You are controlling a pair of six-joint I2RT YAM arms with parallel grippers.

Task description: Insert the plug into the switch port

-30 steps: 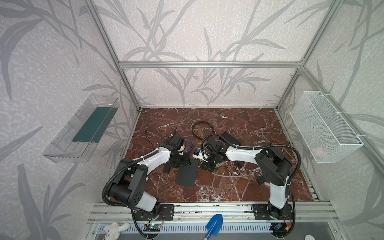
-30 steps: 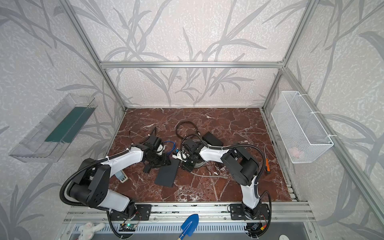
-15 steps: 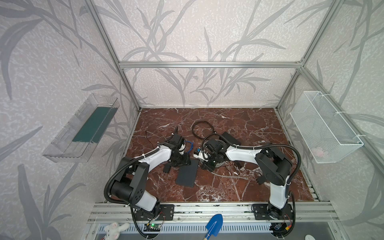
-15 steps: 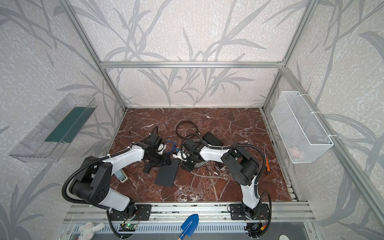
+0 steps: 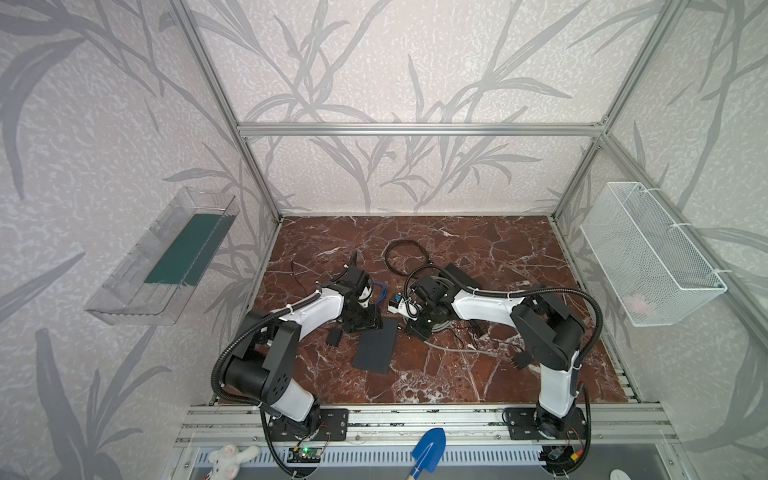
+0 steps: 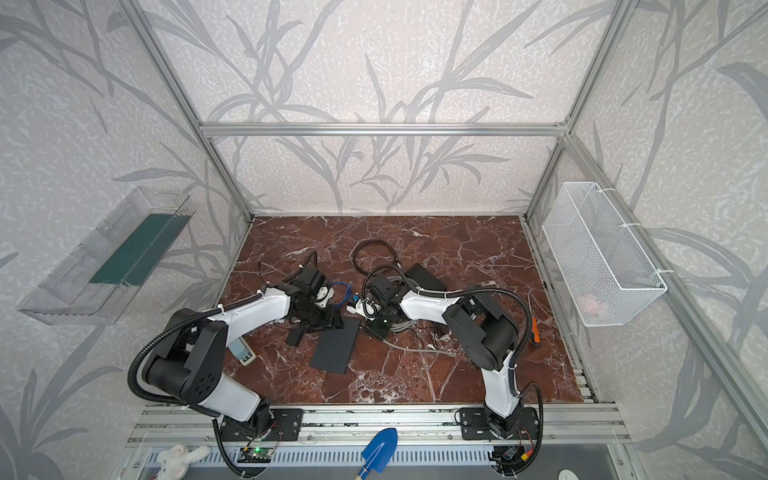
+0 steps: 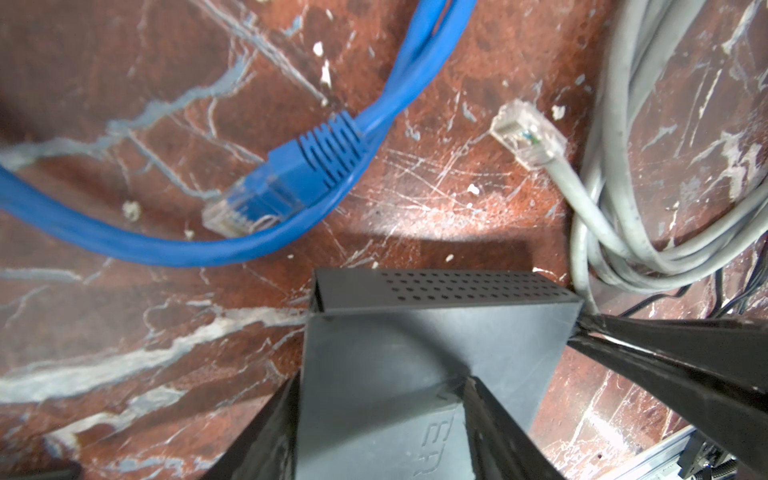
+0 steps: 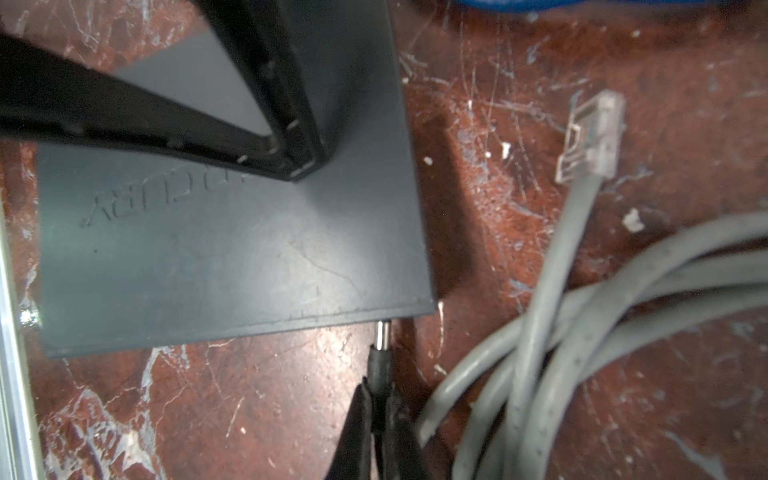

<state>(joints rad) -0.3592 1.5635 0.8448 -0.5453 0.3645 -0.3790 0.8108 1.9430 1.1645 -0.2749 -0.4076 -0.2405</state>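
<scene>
On the left, my left gripper (image 7: 384, 376) is part open at the switch (image 7: 436, 336), one finger resting on top and the other at its side edge, low on the table (image 8: 249, 415) near its middle. I read that as a brace, so the box cannot slide away when something pushes on its side. Moving right, the plug (image 8: 380, 361), a black barrel with a bare metal tip, points squarely at the switch's side face close to a corner, with the tip touching the edge. Most of the metal shows, so I judge it not seated, and where it enters is hidden under the lip. Behind it, my right gripper (image 8: 380, 399) is clenched on the plug's body, pinched behind the metal to leave the tip free to go in. Further right a grey cable (image 8: 575, 224) lies coiled, its clear connector (image 8: 592, 137) loose on the table, apart from the switch and probably no part of this job.
</scene>
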